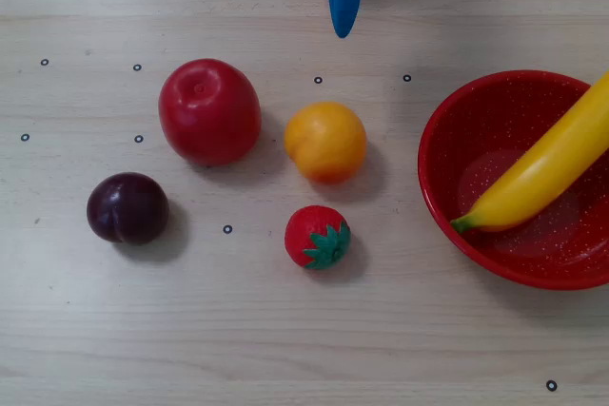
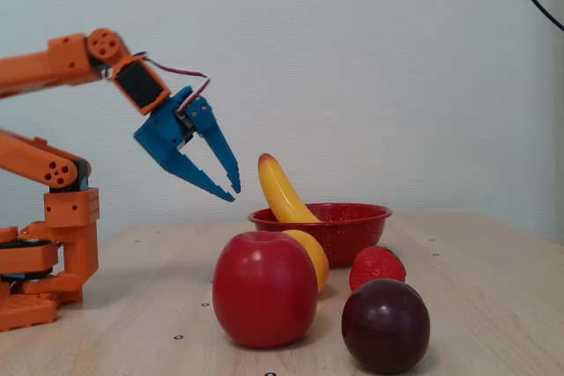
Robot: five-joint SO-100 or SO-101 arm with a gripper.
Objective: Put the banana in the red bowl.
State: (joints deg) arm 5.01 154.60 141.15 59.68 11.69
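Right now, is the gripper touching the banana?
Apart. In the fixed view the gripper hangs left of the banana, with bare wall between them. The banana leans in the red bowl.

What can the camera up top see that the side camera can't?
Only the overhead view shows the inside of the red bowl, with the banana's green stem end resting in it.

Only the fixed view shows the orange arm, the whole blue tool hanging empty above the table, and the banana's reddish tip poking up past the rim.

Both show the apple, the orange fruit, the strawberry and the plum.
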